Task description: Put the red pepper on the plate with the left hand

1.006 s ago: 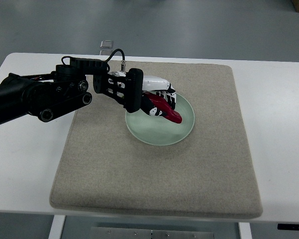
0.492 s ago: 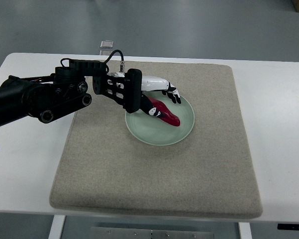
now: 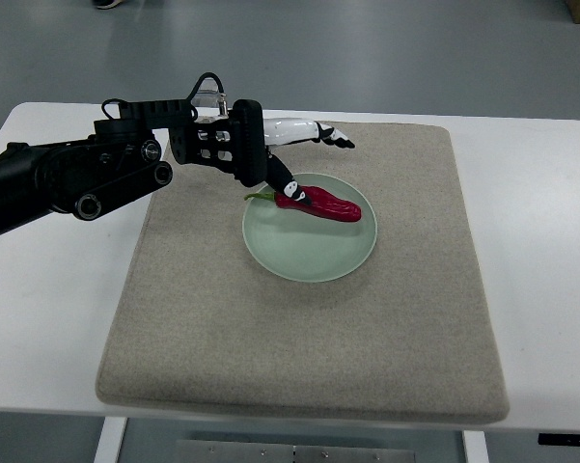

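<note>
Left robot hand (image 3: 294,159) lifted away, fingers spread, glossy red pepper (image 3: 320,202) on plate (image 3: 309,253)

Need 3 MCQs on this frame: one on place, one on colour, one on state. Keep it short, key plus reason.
1. Where does the red pepper lie?
A. On the bare white table
B. On the plate, in its far half
C. On the mat, beside the plate

2. What colour is the plate?
A. Pale green
B. Dark blue
C. Yellow

3. What is the state of the left hand?
A. Closed round the pepper's whole length, lifting it
B. Flat on the table's edge
C. Fingers spread and extended above the plate's far rim, with one lower fingertip at the pepper's stem end

Key:
1 B: the pepper rests inside the plate's rim, toward the far side.
2 A: the dish shows pale green against the beige mat.
3 C: the white fingers point out over the mat, not wrapped round the pepper.
</note>
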`<state>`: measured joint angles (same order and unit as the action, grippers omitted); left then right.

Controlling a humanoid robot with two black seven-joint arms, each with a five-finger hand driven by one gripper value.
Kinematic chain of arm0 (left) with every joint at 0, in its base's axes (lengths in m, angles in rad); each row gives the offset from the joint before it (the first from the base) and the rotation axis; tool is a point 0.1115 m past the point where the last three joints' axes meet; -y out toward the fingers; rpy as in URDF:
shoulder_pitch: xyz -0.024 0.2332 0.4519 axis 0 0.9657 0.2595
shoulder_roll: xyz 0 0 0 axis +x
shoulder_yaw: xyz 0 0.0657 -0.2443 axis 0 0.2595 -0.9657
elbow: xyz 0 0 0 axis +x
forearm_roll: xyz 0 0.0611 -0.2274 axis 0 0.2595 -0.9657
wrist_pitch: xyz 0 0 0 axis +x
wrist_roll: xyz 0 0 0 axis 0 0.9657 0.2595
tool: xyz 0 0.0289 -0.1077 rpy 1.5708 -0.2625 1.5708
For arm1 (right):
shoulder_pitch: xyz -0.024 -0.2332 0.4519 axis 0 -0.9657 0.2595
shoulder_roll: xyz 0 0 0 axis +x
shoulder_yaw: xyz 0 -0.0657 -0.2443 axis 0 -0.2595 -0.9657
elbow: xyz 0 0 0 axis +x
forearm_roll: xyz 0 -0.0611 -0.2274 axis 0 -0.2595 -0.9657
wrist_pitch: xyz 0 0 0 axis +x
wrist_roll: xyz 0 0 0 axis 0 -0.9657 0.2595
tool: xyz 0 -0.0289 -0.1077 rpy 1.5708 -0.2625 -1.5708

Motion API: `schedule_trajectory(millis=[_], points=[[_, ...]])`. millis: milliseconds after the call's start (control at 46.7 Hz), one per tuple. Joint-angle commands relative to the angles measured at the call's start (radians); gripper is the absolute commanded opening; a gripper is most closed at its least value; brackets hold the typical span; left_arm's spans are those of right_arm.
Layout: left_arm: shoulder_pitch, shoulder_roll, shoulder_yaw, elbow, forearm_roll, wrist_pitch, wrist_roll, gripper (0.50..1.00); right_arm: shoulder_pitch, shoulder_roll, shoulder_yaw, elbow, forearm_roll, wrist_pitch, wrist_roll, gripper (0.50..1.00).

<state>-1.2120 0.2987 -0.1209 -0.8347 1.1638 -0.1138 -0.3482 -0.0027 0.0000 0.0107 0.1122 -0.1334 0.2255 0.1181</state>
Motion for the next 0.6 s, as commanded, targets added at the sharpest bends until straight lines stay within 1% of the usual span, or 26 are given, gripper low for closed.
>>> schedule_trajectory(millis=[0,86,171,407,492,578], points=[[-0.003,-0.001,-0.002,0.066,-0.044,0.054,0.0,0.988,0.001,0.0,0.0,0.0,0.0,0.0,0.0,0.928],[-0.006,-0.003,-0.003,0.123,-0.099,0.095,0.0,0.988,0.0,0.0,0.0,0.0,0.0,0.0,0.0,0.928],[-0.014,-0.003,-0.005,0.157,-0.22,0.141,0.001,0.988,0.0,0.0,0.0,0.0,0.0,0.0,0.0,0.928],[-0.027,-0.003,-0.006,0.169,-0.677,0.302,0.017,0.986,0.001,0.0,0.0,0.0,0.0,0.0,0.0,0.928],[-0.035,-0.003,-0.006,0.169,-0.841,0.338,0.023,0.984,0.0,0.0,0.0,0.001,0.0,0.0,0.0,0.928],[-0.035,-0.003,-0.008,0.17,-1.018,0.344,0.04,0.981,0.001,0.0,0.0,0.001,0.0,0.0,0.0,0.928]])
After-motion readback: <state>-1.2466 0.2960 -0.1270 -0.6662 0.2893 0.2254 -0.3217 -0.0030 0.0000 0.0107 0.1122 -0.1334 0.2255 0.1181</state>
